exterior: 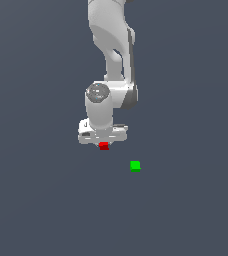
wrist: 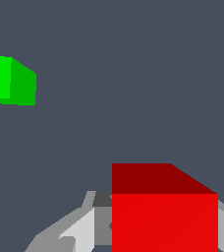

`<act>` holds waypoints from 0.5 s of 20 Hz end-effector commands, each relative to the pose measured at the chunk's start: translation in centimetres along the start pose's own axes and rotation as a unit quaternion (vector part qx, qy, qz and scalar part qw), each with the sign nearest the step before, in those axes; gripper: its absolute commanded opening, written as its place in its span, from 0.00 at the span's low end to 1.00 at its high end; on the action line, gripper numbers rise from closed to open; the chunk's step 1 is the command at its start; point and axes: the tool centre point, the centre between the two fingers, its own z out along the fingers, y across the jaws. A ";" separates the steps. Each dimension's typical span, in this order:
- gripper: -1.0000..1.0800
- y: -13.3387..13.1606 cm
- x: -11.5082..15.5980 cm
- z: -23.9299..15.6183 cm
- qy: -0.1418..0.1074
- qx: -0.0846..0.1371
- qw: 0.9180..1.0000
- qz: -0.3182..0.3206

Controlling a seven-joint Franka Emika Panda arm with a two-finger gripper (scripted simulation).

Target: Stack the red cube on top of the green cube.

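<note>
Tiny red cube [exterior: 103, 146] just below the middle of the exterior view, tucked directly under the white gripper [exterior: 103, 143] of the arm [exterior: 111, 55] that descends from the top centre of the frame; only its lower part peeks out beneath the hand, bright red, with a darker shaded side. Fills the lower right of the wrist view as a large plain block [wrist: 164, 216]: front face vivid, flat red, top face a deeper maroon, edges sharp, no markings anywhere. Grey fingers [wrist: 67, 236] flanking it at both lower edges of that frame, close against its sides, apparently pinching it, though actual contact on either face cannot be made out. Green cube [exterior: 135, 166] lower and toward the exterior view's right, well apart from the red one, resting alone on the dark slate desk [exterior: 36, 200]; same small size, bright green top with a darker edge. In the wrist view, green cube [wrist: 10, 79] at the upper left edge of the frame, partly cut off, one face luminous green and the adjoining face a duller shade.
</note>
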 end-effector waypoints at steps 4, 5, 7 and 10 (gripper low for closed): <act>0.00 -5.6 3.6 1.2 0.000 0.000 1.000 0.000; 0.00 -6.5 4.2 1.4 0.000 0.000 1.000 0.000; 0.00 -8.2 5.3 1.8 0.000 0.000 1.000 0.000; 0.00 -10.2 6.7 2.2 0.000 0.000 1.000 0.000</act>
